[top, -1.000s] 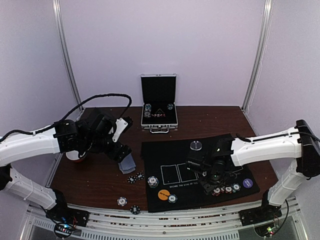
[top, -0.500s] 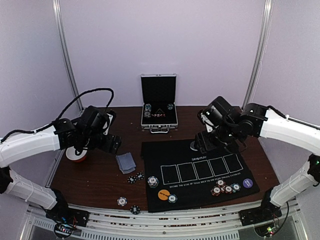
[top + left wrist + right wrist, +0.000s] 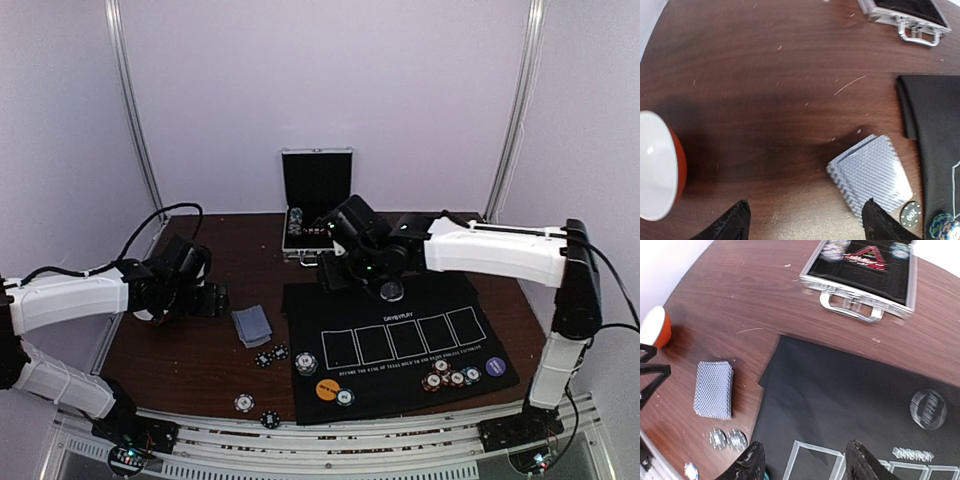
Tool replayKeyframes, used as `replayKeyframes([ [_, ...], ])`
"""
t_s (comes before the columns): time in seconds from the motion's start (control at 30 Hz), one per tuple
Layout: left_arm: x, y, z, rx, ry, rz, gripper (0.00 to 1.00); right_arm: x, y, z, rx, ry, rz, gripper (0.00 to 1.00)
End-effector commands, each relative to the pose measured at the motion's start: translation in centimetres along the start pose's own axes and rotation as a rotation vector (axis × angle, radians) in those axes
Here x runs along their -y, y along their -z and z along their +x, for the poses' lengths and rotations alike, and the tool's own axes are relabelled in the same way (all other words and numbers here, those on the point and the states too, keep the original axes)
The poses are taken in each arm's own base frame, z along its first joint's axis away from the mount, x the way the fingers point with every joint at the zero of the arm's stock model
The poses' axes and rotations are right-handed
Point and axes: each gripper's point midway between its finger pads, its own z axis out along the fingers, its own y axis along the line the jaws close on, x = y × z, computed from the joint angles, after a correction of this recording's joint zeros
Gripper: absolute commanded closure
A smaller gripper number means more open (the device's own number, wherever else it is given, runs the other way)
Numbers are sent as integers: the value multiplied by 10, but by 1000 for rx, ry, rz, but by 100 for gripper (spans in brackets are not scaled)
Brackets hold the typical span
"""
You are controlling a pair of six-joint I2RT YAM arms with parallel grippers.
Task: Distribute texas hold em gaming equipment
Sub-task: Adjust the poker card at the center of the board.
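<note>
The left arm (image 3: 70, 298) lay low along the left side of the counter (image 3: 200, 365), its white forearm reaching right and the wrist bent downward. The left hand (image 3: 207, 298) pointed at the counter, its two dark fingers (image 3: 735, 222) spread wide apart and gripping nothing. The right arm (image 3: 490, 248) rose from its near-right base to a high elbow at the right, then stretched left to the far middle. The right hand (image 3: 336, 274) hung tilted downward there, its fingers parted and empty.

Bare tabletop (image 3: 765, 100) between bowl (image 3: 659, 167) and card stack (image 3: 871, 176) (case (image 3: 890, 17) well behind)
</note>
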Motion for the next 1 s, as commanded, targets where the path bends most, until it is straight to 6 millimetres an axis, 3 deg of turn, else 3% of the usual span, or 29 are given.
replayKeyframes([
  [0.0, -10, -15, 18, -26, 98, -16, 23, -48, -42, -10, 19, 59, 0, 44],
  [0.1, -19, -24, 40, -75, 123, -41, 27, -68, -73, 6, -41, 118, 8, 46],
  [0.2, -22, -31, 57, -99, 141, -38, 33, -74, -97, 18, -65, 133, 19, 49],
  [0.53, -11, -64, 74, -175, 115, -21, 34, -95, -159, 52, -146, 219, -14, 57],
  [0.7, -8, -70, 76, -180, 111, -5, 35, -106, -173, 62, -177, 241, -48, 59],
  [0.97, 13, -81, 76, -209, 87, 72, 38, -127, -171, 67, -166, 244, -110, 61],
])
